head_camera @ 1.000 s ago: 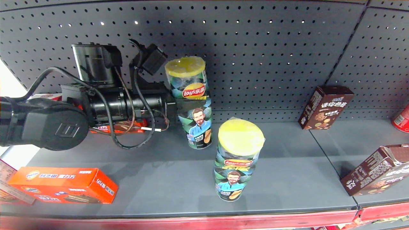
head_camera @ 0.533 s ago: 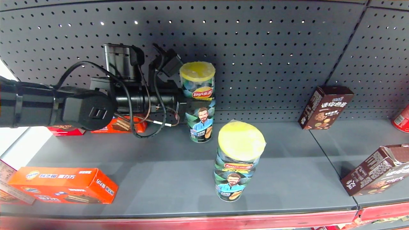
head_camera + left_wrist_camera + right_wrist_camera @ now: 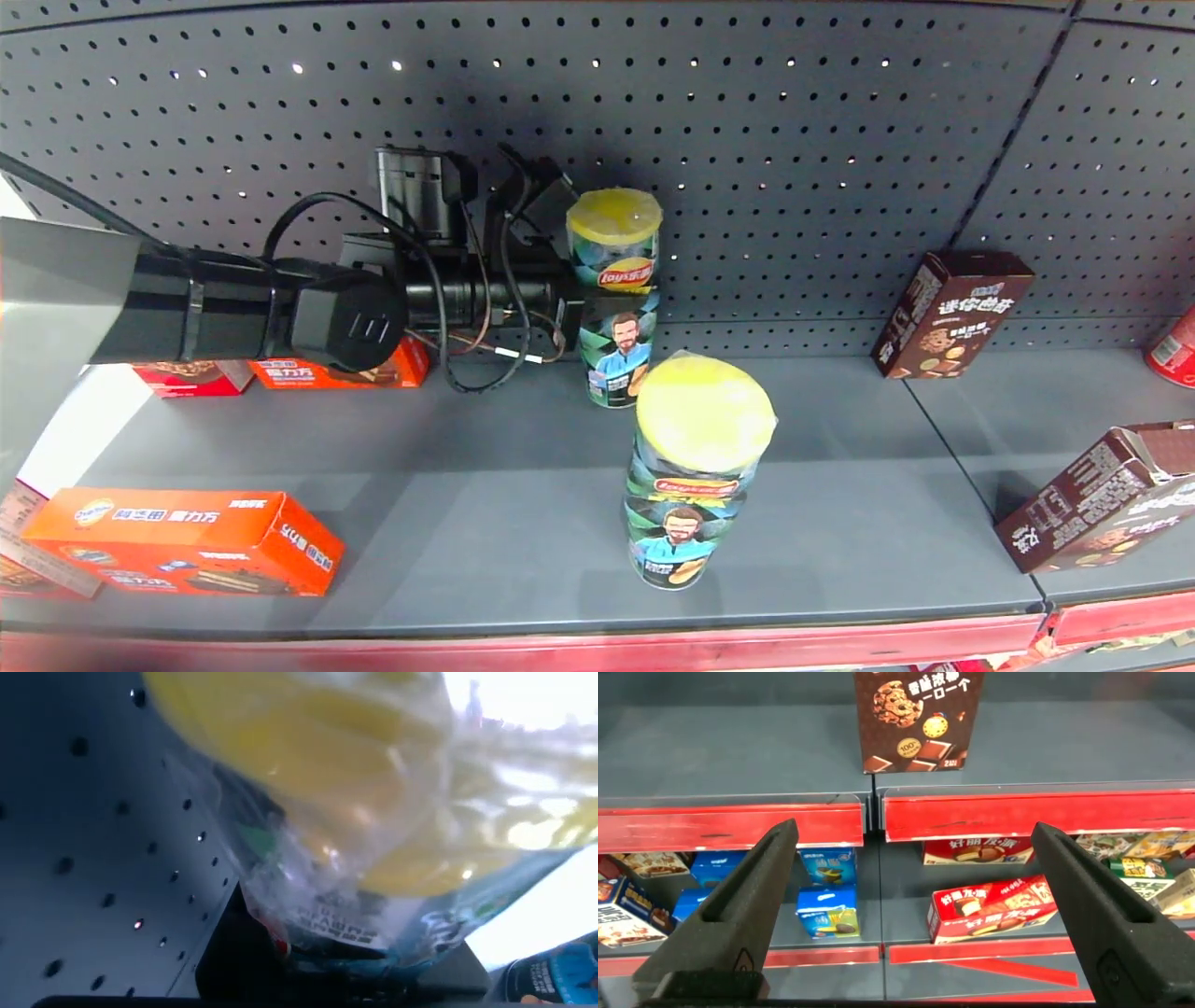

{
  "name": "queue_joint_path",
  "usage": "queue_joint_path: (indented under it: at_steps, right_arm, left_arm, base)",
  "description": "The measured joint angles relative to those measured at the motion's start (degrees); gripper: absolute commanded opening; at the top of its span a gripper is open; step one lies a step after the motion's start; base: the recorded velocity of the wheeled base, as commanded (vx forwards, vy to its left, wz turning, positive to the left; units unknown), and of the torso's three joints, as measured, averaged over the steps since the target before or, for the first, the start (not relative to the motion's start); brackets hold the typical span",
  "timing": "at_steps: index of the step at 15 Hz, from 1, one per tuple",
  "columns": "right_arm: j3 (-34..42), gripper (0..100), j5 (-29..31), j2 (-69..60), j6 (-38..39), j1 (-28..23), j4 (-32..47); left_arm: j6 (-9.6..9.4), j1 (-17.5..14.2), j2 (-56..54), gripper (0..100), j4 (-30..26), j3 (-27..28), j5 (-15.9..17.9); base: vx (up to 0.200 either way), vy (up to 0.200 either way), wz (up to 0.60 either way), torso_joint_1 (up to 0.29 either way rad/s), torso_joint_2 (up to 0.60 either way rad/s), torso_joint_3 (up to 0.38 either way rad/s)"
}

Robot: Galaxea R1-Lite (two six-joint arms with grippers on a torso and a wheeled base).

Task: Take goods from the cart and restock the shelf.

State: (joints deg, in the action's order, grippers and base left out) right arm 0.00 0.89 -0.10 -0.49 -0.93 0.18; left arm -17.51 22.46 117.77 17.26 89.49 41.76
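A tall chip can with a yellow lid stands upright near the pegboard at the back of the grey shelf. My left gripper reaches in from the left and is shut on the can's middle. I cannot tell whether the can's base touches the shelf. The left wrist view looks down on the chip can's yellow lid from close up. A second, identical chip can stands free nearer the shelf's front, just right of the held one. My right gripper is open with nothing in it, facing lower shelves.
An orange box lies at the front left, and orange and red boxes lie behind my left arm. Brown cookie boxes and a red can sit to the right. A brown cookie box stands above red shelf rails.
My left arm has carried the held chip can to the right and farther back toward the pegboard. The front can and the boxes have stayed put.
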Motion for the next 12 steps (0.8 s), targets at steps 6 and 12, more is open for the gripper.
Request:
queue_joint_path:
  at_steps: [6, 12]
  right_arm:
    - [0.0, 100, 0.0, 0.0, 0.0, 0.0, 0.0]
    - [0.0, 100, 0.0, 0.0, 0.0, 0.0, 0.0]
  left_arm:
    - [-1.71, 1.3, 0.9, 0, 0.0, -2.2, 0.2]
    - [-3.29, 1.3, -0.4, 100, 0.6, -7.1, 0.6]
  base:
    - [0.0, 0.0, 0.0, 0.0, 0.0, 0.0]
    - [0.0, 0.0, 0.0, 0.0, 0.0, 0.0]
